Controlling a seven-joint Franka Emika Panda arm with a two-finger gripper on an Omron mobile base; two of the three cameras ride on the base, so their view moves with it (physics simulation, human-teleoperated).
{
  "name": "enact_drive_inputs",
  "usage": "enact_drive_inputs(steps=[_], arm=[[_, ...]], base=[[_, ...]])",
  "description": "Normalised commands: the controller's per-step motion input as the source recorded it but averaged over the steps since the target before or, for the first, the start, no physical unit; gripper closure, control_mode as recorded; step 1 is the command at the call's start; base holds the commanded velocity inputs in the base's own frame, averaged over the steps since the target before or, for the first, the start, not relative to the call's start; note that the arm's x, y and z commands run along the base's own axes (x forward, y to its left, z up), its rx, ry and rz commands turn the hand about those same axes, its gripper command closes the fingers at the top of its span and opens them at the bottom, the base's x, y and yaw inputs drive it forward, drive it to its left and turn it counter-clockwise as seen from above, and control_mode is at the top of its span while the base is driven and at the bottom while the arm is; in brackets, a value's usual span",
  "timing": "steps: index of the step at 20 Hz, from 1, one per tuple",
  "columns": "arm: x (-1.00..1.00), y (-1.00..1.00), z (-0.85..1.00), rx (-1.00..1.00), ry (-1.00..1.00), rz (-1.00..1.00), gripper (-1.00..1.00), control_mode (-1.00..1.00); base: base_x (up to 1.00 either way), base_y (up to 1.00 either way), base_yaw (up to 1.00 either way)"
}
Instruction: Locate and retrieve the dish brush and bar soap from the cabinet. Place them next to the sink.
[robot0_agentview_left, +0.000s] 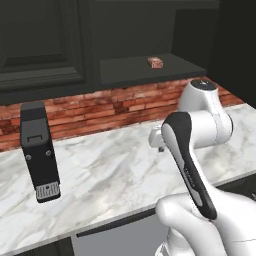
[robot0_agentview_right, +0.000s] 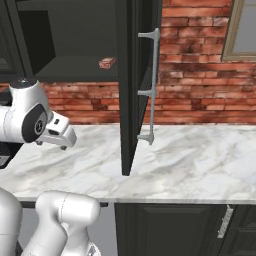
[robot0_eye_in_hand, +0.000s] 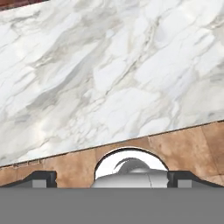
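White marble counter (robot0_agentview_left: 110, 165), brick backsplash (robot0_agentview_right: 200, 95). Cabinet (robot0_agentview_right: 131, 75) door open; bar soap (robot0_agentview_left: 156, 62) on its shelf. Arm folded over counter, gripper (robot0_eye_in_hand: 111, 179) apparently wide, holding nothing.

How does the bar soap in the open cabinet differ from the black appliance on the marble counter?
The bar soap is a tiny reddish block; the black appliance is far larger and dark. The bar soap lies flat on the cabinet shelf above the brick wall; the appliance stands upright on the marble counter below. Both rest untouched, away from the arm.
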Motion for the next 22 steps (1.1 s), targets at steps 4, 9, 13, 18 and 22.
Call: enact_drive_inputs(steps=[4,9,13,18,22], arm=[[-0.23,0.01,0.5,-0.11,-0.23,-0.03,-1.0,-1.0],[-0.03,-0.05,0.36,-0.12,-0.39,0.0,-1.0,-1.0],[0.04,-0.19,0.34,-0.07,-0.38,0.01,-1.0,-1.0],[0.07,-0.21,0.48,-0.02,-0.21,0.0,-1.0,-1.0],[0.06,-0.05,0.37,0.02,-0.02,0.0,-1.0,-1.0]], base=[[0.0,0.0,0.0],[0.0,0.0,0.0],[0.0,0.0,0.0],[0.0,0.0,0.0],[0.0,0.0,0.0]])
